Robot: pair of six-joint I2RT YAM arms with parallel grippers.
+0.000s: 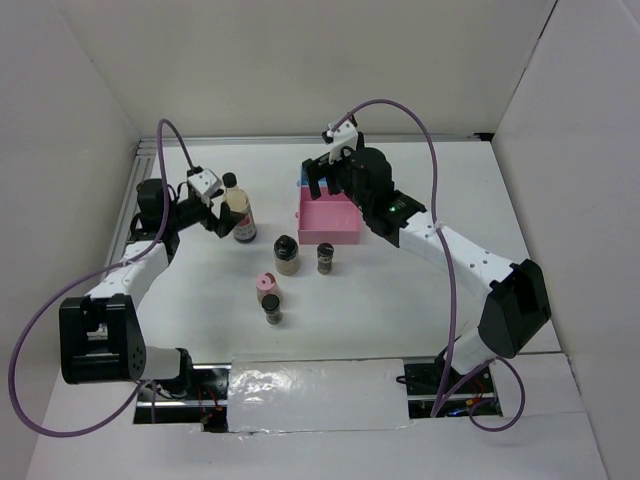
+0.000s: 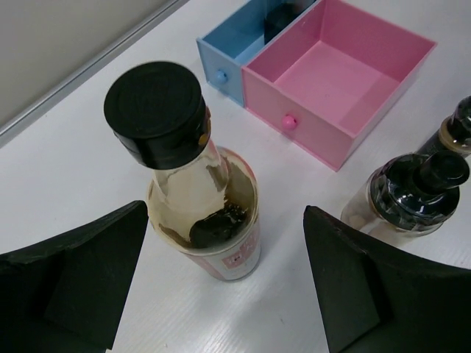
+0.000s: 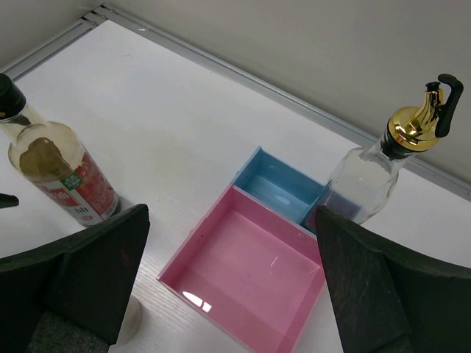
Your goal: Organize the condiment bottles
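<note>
Seen from above, the left claw (image 1: pixel 222 207) is spread open and holds nothing. The tall upright glass bottle with black cap and red and white label (image 1: pixel 238 212) stands right at its tips, on the side away from that arm's base, so the left arm is plainly the nearer one. The right claw (image 1: pixel 322 179), also spread and empty, hangs over the far end of the pink rectangular tray (image 1: pixel 330 228), with the blue rectangular tray (image 1: pixel 300 181) just beside it. On the white counter (image 1: pixel 430 300), between the two claws and nearer the arm bases, stand the black-lidded jar of tan powder (image 1: pixel 286 254), the dark black-lidded jar (image 1: pixel 325 258), the pink-lidded jar (image 1: pixel 266 287) and the smallest dark jar (image 1: pixel 271 310). In the left wrist view the black-capped bottle stands between the black fingers (image 2: pixel 73 279), closer to the one on the left of the picture, with counter showing on both sides. Its long axis is vertical, across the closing line, so I judge that a slight centring and a squeeze on the body would take it. In the right wrist view the pink tray lies directly under the open right claw, the blue tray lies beyond, and the clear glass bottle with gold spout (image 3: pixel 372 173) stands upright just past the right-hand fingertip, at the blue tray's end; I cannot tell whether it is inside that tray or beside it
</note>
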